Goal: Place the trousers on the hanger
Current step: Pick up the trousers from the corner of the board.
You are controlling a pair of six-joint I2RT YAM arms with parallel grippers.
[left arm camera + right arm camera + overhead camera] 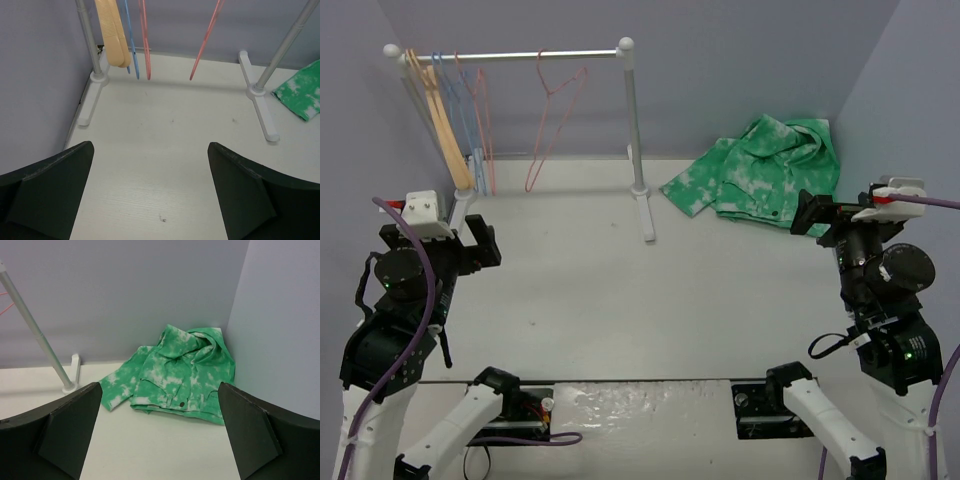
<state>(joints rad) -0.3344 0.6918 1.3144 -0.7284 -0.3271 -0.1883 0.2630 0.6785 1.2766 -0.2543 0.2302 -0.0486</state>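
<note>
The green trousers (760,170) with white tie-dye blotches lie crumpled on the table in the far right corner. They also show in the right wrist view (175,375), and one edge shows in the left wrist view (302,95). The thin pink hanger (557,115) hangs alone by its hook near the right end of the rail, and its lower wire shows in the left wrist view (205,42). My left gripper (480,243) is open and empty above the table at the left (150,150). My right gripper (810,215) is open and empty, high above the table, still well away from the trousers (160,387).
A white clothes rack stands at the back, with a rail (510,56), a right post (633,120) and a foot (646,215). A tan wooden hanger (440,120), light blue wire hangers (462,110) and another pink one (482,120) hang at its left end. Walls close in on three sides.
</note>
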